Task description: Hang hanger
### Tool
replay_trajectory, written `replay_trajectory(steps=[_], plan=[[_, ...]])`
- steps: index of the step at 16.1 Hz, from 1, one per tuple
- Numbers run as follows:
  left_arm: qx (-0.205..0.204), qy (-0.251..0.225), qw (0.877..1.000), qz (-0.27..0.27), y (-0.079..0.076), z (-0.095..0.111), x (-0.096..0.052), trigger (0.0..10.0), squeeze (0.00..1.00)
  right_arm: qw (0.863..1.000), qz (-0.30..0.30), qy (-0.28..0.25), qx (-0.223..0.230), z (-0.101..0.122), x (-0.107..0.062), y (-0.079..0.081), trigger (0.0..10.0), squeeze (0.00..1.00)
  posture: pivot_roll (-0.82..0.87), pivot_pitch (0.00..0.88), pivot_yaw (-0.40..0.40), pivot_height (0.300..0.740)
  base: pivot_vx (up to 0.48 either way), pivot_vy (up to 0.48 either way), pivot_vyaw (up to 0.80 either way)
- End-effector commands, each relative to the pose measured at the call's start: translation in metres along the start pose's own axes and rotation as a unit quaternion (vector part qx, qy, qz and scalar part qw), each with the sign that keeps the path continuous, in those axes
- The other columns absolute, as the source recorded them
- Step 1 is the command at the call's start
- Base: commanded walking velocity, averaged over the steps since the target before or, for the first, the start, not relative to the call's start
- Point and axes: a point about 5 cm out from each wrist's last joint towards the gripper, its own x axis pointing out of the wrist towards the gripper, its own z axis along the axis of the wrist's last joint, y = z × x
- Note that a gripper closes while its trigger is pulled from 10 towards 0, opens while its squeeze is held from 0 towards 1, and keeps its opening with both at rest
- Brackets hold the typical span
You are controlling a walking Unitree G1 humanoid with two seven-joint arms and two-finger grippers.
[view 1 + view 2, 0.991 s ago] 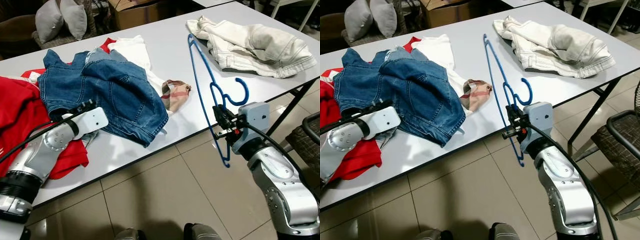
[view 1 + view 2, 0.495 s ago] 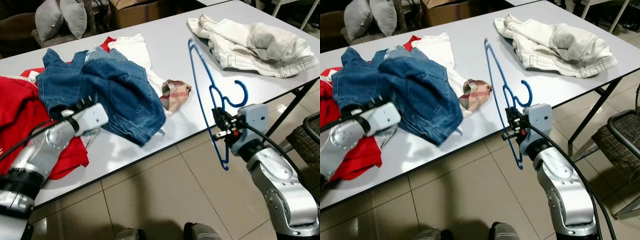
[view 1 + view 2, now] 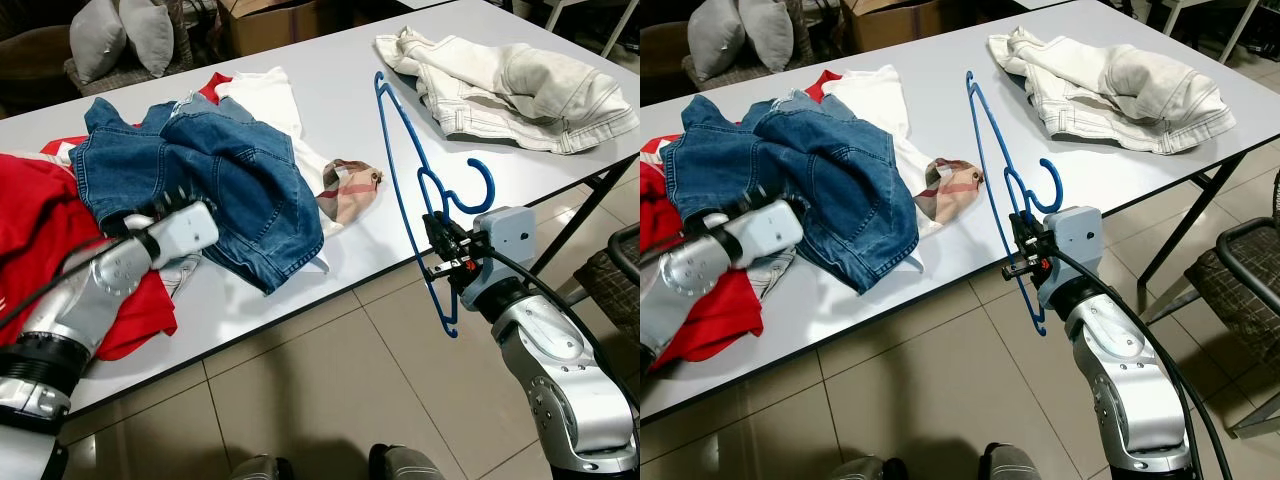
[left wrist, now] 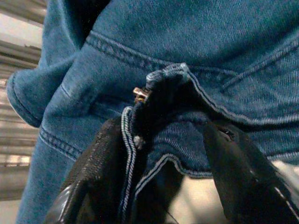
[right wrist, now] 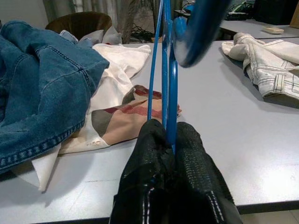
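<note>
Since a second ago the blue denim jacket (image 3: 215, 180) has been drawn in only slightly toward the left arm, while the hanger has hardly shifted. The thin blue plastic clothes hanger (image 3: 410, 190) stands up in the air at the near edge of the table, its hook curling off to the right and its long frame rising over the tabletop. The right gripper (image 5: 170, 140) has its two black fingers pressed together on the hanger's lower wires, clamped tight.

Over on the left, the left gripper (image 4: 154, 172) is buried in the denim jacket; its black fingers (image 4: 93, 163) stand apart with a stitched fold of denim and a small metal fastener lying between them, and I cannot tell whether they truly pinch it.

The long white table (image 3: 340, 60) carries the rest: a red garment (image 3: 40, 220) at the left end beneath the arm, a white shirt (image 3: 265, 100) under the jacket, a small tan plaid cloth (image 3: 350, 185) between jacket and hanger, and a crumpled cream-white jacket (image 3: 510, 85) at the far right. Grey cushions (image 3: 120, 40) sit on a chair beyond the table, above beige floor tiles (image 3: 330, 390).
</note>
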Motion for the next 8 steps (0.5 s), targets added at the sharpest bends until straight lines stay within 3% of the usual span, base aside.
replay_trajectory(steps=[1, 4, 5, 6, 8], plan=[[0.006, 0.010, 1.000, -0.002, 0.001, -0.004, -0.002, 10.0, 0.00, 1.000, -0.001, -0.008, -0.006, 0.002, -0.002, 0.002, 10.0, 0.00, -0.13, 0.109, 0.093, 0.740, 0.000, 0.000, 0.00], [0.015, -0.009, 1.000, 0.003, 0.006, -0.002, -0.002, 10.0, 0.00, 1.000, -0.004, -0.009, -0.007, 0.002, -0.002, 0.002, 10.0, 0.00, -0.12, 0.101, 0.097, 0.740, 0.000, 0.000, 0.00], [0.015, -0.021, 1.000, 0.004, 0.006, 0.001, -0.002, 8.3, 0.00, 1.000, -0.004, -0.009, -0.007, 0.001, -0.002, 0.002, 10.0, 0.00, -0.12, 0.101, 0.097, 0.740, 0.000, 0.000, 0.00], [0.012, -0.042, 0.999, 0.008, 0.007, 0.009, 0.000, 2.6, 0.00, 1.000, -0.004, -0.010, -0.008, 0.001, -0.001, 0.002, 10.0, 0.00, -0.12, 0.097, 0.096, 0.740, 0.000, 0.000, 0.00], [0.008, -0.060, 0.998, 0.019, 0.012, 0.020, 0.006, 1.1, 0.00, 1.000, -0.002, -0.011, -0.010, 0.001, 0.000, 0.003, 10.0, 0.00, -0.12, 0.095, 0.098, 0.740, 0.000, 0.000, 0.00]])
